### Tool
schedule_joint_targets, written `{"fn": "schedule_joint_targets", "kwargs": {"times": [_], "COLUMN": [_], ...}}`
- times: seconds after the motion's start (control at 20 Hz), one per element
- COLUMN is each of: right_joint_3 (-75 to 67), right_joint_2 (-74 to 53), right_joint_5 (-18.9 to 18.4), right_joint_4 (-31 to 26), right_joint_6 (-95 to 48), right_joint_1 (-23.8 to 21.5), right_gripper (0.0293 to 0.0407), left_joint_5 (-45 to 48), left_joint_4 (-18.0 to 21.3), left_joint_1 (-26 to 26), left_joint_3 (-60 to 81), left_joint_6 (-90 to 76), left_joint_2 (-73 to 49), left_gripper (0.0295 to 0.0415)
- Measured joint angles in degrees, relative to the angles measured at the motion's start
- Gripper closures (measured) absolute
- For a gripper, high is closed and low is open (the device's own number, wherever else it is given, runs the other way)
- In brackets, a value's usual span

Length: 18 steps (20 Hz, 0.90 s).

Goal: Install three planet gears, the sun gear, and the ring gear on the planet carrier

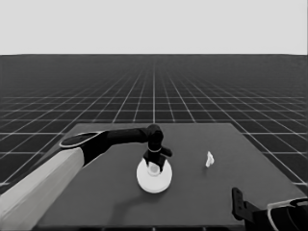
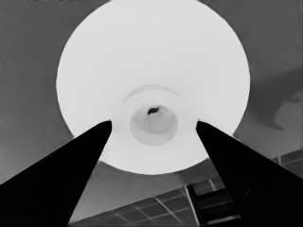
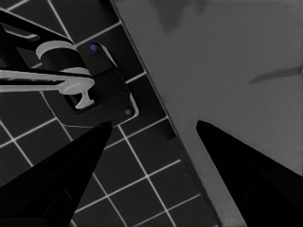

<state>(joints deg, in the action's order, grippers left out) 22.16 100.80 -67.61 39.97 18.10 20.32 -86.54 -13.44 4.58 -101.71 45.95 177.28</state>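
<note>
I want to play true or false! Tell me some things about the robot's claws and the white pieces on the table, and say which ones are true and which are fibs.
1. The left claw is above the big white round part in the middle of the table. True.
2. The left claw's fingers are squeezed shut. False: they stand apart, one on each side of the raised hub around the part's centre hole.
3. A thin white piece stands on the table on the robot's right of the round part. True.
4. Four small gears lie loose on the table. False: no loose gears show anywhere.
5. The right claw is holding the thin white piece. False: it waits open at the table's near right corner, holding nothing.
</note>
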Motion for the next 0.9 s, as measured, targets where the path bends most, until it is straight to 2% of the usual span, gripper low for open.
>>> {"fn": "schedule_joint_targets", "kwargs": {"times": [0.3, 0.35, 0.45, 0.8, 0.85, 0.9], "right_joint_3": [0.0, 0.0, 0.0, 0.0, 14.7, 32.6], "right_joint_2": [0.0, 0.0, 0.0, 0.0, 9.3, 18.1], "right_joint_5": [0.0, 0.0, 0.0, 0.0, -7.6, -11.8], "right_joint_4": [0.0, 0.0, 0.0, 0.0, -26.4, -34.5], "right_joint_6": [0.0, 0.0, 0.0, 0.0, 17.1, 23.5], "right_joint_1": [0.0, 0.0, 0.0, 0.0, -18.1, -25.8], "right_gripper": [0.0315, 0.0315, 0.0315, 0.0315, 0.0306, 0.0308], "left_joint_5": [0.0, -0.6, -1.2, -1.6, 18.3, 30.5], "left_joint_4": [0.0, 2.1, 4.1, 5.2, 1.3, -1.0], "left_joint_1": [0.0, -2.3, -5.0, -6.3, -11.1, -16.6], "left_joint_3": [0.0, 1.7, 2.8, 3.1, 28.8, 49.0], "left_joint_6": [-0.1, 13.1, 25.4, 31.6, 4.0, -23.3], "left_joint_2": [0.0, -0.5, -0.7, -0.7, -16.0, -38.9], "left_gripper": [0.0326, 0.0324, 0.0325, 0.0326, 0.0302, 0.0297]}}
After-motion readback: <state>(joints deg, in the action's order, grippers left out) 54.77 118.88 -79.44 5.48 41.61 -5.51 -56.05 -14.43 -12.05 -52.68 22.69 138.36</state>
